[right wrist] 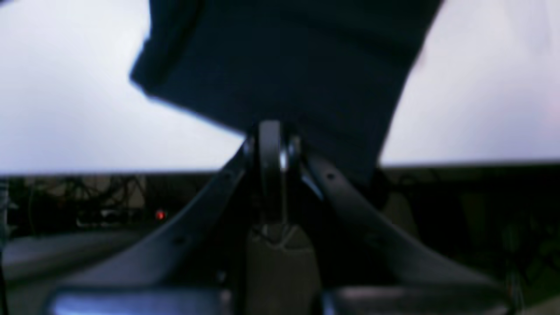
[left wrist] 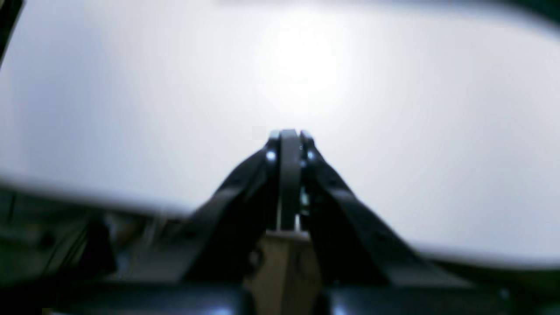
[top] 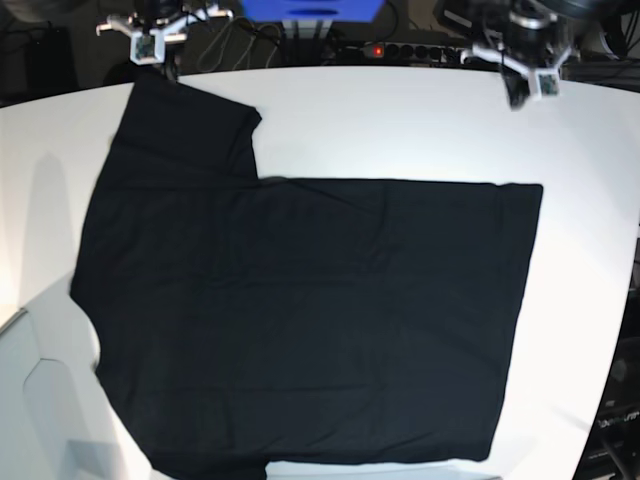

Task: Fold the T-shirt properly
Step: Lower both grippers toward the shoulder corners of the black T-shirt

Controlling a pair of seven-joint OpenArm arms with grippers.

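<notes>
T-shirt: spread flat, frame centre; first fold pending. Right gripper, upper left, empty above sleeve edge; left gripper, upper right, closed, empty. Next: reach for shirt's edge.

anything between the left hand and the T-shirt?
Nothing visible. The left hand hangs shut over bare white table, with only open tabletop between it and the T-shirt.

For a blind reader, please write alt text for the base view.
A large black cloth T-shirt lies spread flat on a white table. The right gripper hovers empty above the far sleeve's edge; the left gripper, shut, hangs above bare table.
</notes>
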